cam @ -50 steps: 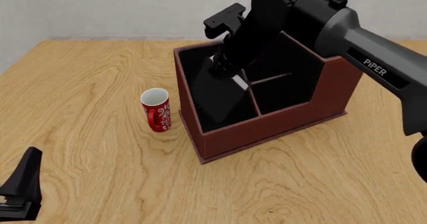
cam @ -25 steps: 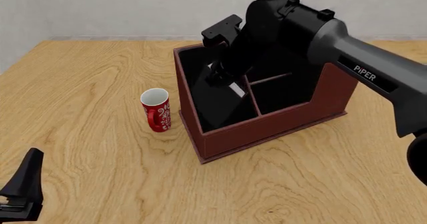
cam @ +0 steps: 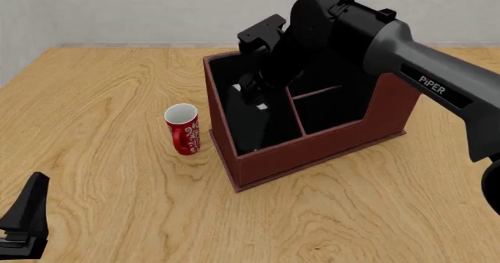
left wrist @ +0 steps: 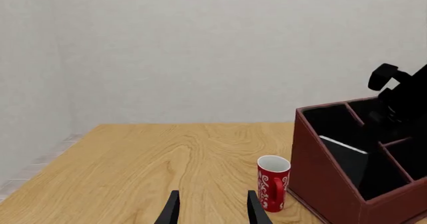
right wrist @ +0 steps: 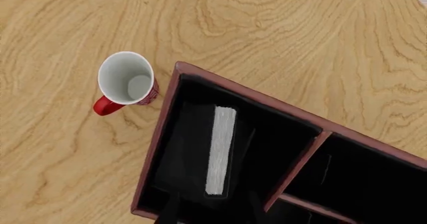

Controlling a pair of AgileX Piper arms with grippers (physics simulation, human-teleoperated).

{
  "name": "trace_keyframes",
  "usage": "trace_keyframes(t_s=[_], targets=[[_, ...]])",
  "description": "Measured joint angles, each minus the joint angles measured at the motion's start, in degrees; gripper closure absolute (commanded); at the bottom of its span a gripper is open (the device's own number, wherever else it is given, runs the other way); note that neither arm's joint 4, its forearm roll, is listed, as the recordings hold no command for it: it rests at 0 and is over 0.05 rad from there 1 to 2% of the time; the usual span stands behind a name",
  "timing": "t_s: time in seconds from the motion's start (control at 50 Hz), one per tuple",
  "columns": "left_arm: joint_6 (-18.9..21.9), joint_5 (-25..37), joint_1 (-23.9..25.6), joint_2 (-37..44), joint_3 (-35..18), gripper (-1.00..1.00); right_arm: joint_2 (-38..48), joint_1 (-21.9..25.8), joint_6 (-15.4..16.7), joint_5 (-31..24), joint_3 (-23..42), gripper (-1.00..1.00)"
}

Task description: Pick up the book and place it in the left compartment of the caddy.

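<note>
The black book (cam: 262,118) stands in the left compartment (cam: 224,90) of the reddish-brown caddy (cam: 312,153), leaning a little. Its white page edges (right wrist: 220,149) face up in the right wrist view, and it also shows in the left wrist view (left wrist: 345,156). My right gripper (cam: 252,92) hangs just above the book inside the caddy's top, with its fingers (right wrist: 169,210) spread on either side and off the covers. My left gripper (left wrist: 212,211) is open and empty, low at the near left of the table (cam: 23,222).
A red mug (cam: 182,128) with a white inside stands upright just left of the caddy, a small gap from its wall; it also shows in the wrist views (right wrist: 127,82) (left wrist: 273,181). The caddy's middle and raised sections lie to the right under my right arm.
The right gripper has lowered the tilted book into the left compartment and opened; the book now stands more upright and free. The left arm has not moved.
</note>
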State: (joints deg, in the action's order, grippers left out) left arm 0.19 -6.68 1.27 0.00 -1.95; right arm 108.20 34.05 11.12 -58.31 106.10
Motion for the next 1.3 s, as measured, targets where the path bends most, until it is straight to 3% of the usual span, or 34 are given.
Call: trace_keyframes(t_s=[0.56, 0.76, 1.04, 1.3], targets=[[-0.1, -0.3, 0.3, 0.0, 0.1, -1.00, -1.4, -0.3, 0.2, -3.6, 4.6, -1.00], [0.0, -0.4, 0.8, 0.0, 0.0, -1.00, -5.6, -0.2, -1.3, -5.5, 6.5, -1.00], [0.6, 0.6, 2.2, 0.0, -1.4, -1.00, -18.0, 0.4, -4.8, -0.4, -4.5, -1.00], [1.2, 1.7, 3.4, 0.0, -2.6, -1.00, -32.9, -1.5, -7.5, 8.8, -18.5, -1.00]])
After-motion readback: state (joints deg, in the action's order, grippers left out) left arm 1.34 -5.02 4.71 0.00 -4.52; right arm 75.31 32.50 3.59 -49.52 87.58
